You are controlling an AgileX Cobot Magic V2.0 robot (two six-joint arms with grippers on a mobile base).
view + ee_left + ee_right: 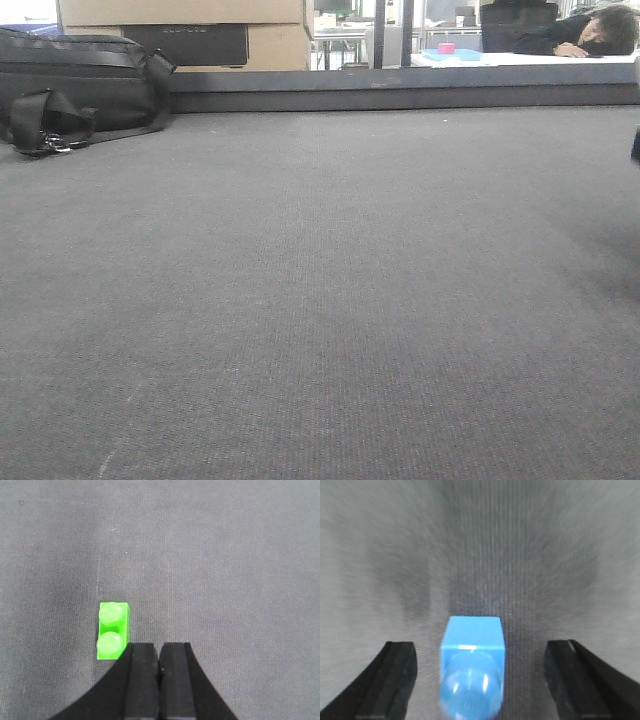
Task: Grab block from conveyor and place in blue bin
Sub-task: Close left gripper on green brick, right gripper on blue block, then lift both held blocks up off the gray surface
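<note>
Conveyor (pixel 320 300), right pincer (pixel 480 646) spread around blue block (pixel 472 652) (left pincer (pixel 159 650) closed)

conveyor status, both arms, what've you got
Left end effector shut, green block beside it on conveyor. Right end effector open, straddling blue block. Nothing blocking either.

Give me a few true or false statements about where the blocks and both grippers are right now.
1. The left gripper has its fingers shut on nothing. True.
2. The green block sits between those fingers. False: it lies on the conveyor beside them.
3. The right gripper is open, a blue block between its fingers. True.
4. The black bag lies at the front view's right. False: it is at the left.
</note>
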